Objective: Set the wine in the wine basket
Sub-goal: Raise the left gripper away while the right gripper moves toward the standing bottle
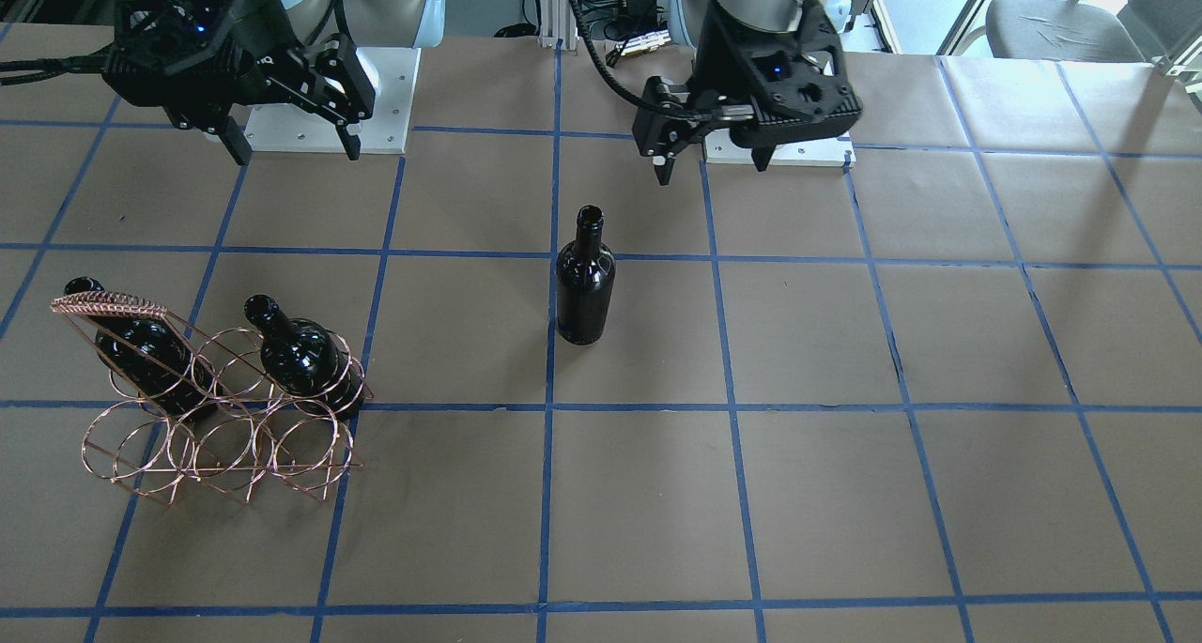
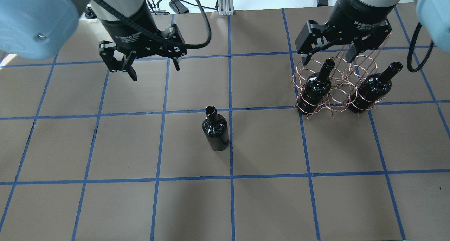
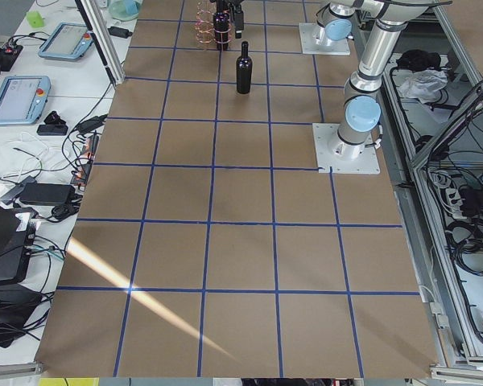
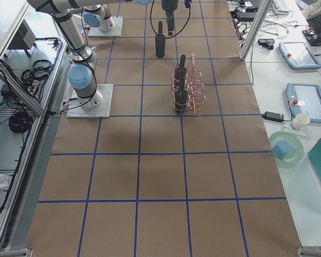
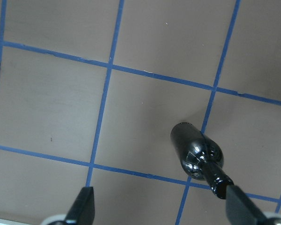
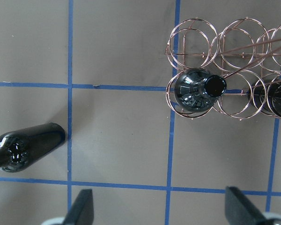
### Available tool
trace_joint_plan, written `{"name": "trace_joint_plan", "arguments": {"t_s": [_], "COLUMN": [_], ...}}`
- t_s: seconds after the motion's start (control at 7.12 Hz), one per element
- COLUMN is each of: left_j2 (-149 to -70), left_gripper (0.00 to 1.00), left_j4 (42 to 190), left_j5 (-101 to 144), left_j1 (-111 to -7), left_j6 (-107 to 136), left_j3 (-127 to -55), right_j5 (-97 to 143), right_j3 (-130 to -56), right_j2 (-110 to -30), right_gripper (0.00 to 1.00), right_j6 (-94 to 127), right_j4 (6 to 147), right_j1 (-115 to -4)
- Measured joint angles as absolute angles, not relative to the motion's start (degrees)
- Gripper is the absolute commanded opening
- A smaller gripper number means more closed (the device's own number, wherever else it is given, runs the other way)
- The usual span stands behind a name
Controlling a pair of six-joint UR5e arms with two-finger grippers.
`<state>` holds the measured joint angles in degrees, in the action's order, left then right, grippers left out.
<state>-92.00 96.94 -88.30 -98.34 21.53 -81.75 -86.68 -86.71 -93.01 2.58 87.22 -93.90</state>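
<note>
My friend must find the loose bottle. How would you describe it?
On the brown table taped into blue squares, look near the middle. A dark glossy glass wine bottle stands upright, alone; the two other dark bottles sit tilted in the copper-pink wire rack.

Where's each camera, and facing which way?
Front-facing: across the table, faces robot; left gripper, right gripper.
Overhead: behind robot, looking down; both grippers.
Exterior left: table's left end; left arm near.
Exterior right: right end; right arm near.
Left wrist: down on wine; own fingertips.
Right wrist: down on wine basket; fingertips; wine shared.
</note>
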Motion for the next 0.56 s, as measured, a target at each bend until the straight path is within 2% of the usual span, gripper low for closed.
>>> {"name": "trace_joint_plan", "arguments": {"t_s": [0.56], "left_j2": [-89.2], "left_gripper": [1.00], "left_j4": [98.0], "left_j5": [-88.1], "left_j1": [-93.7], "left_j6": [14.0], "left_j3": [-82.9], "right_j5": [-87.3], "right_j3": [-86.5], "right_j2": [-89.6], "right_gripper": [1.00], "right_j6": [24.9], "right_j4": [93.5], "right_j1": [-110.3]}}
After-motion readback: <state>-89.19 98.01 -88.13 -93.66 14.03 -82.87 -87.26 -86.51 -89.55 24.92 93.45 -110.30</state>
